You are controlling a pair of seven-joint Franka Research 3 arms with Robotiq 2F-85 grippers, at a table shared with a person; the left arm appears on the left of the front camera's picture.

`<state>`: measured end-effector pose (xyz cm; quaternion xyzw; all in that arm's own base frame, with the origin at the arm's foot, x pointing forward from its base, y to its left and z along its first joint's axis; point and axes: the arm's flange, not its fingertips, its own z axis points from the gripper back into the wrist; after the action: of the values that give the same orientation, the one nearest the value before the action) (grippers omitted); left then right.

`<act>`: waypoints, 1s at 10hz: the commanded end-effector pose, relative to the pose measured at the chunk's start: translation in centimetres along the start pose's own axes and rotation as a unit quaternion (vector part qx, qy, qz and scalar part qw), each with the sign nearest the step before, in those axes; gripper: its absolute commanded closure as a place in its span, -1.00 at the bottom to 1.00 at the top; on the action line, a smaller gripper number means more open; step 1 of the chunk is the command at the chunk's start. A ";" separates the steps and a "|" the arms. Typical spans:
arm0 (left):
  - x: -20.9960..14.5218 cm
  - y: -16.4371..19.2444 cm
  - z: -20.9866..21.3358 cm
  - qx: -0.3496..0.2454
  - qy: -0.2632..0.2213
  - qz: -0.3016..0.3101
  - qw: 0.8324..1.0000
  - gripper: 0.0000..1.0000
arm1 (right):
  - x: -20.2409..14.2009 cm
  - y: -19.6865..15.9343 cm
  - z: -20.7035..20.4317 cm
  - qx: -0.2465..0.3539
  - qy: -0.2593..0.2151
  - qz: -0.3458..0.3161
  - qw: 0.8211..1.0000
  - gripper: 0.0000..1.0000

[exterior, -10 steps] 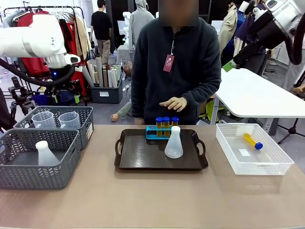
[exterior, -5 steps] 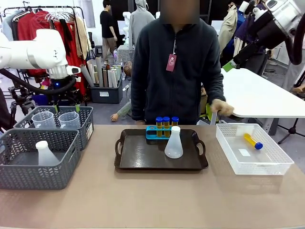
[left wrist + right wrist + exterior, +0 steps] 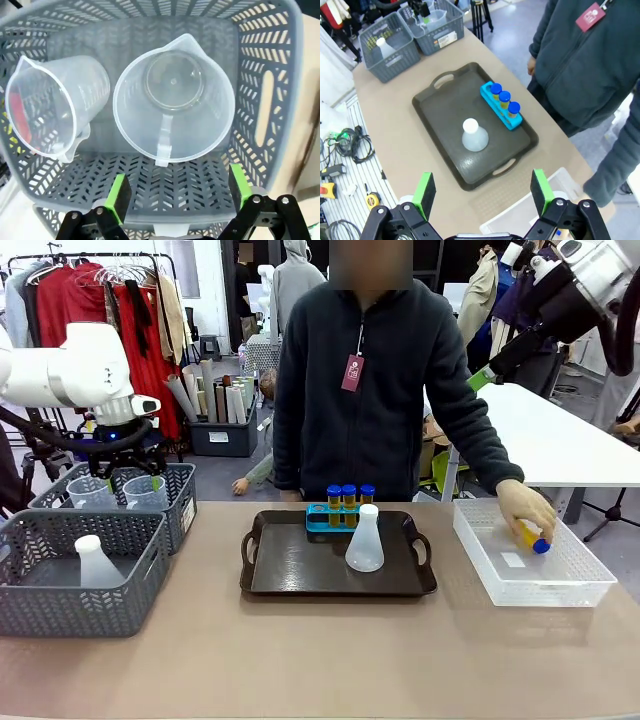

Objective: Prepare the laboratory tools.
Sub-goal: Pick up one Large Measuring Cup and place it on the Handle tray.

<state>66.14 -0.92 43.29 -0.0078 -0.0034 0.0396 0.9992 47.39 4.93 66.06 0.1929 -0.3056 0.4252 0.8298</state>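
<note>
Three amber tubes with blue caps [image 3: 349, 494] stand in the small blue rack [image 3: 340, 517] at the back of the black tray, beside a translucent conical flask [image 3: 364, 540]. The person's hand [image 3: 527, 508] rests on a fourth tube [image 3: 536, 541] in the white bin. Two clear measuring beakers [image 3: 173, 100] [image 3: 55, 107] sit in the far grey basket. My left gripper [image 3: 179, 192] hangs open just above them, nearest the handled one. High over the table's right side, my right gripper [image 3: 482, 192] is open and holds nothing; below it lies the white bin.
The black handled tray [image 3: 290, 565] lies mid-table. A white mesh bin [image 3: 580, 585] is at the right. Two grey baskets stand at the left: the far one [image 3: 185, 502] and a near one [image 3: 60, 610] holding a second flask [image 3: 92, 562]. The person stands behind the tray.
My left arm has come down over the far grey basket. The person's hand has swung from behind the rack to the white bin and onto the tube there.
</note>
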 end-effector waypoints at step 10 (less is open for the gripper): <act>0.8 0.2 -4.5 0.000 -0.037 -0.015 0.999 -0.62 | 0.1 0.1 0.2 0.001 -0.002 0.003 1.000 -1.00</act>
<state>67.53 -1.00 38.65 -0.0106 -0.0287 0.0316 0.9990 47.39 4.93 66.05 0.1929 -0.3056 0.4252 0.8298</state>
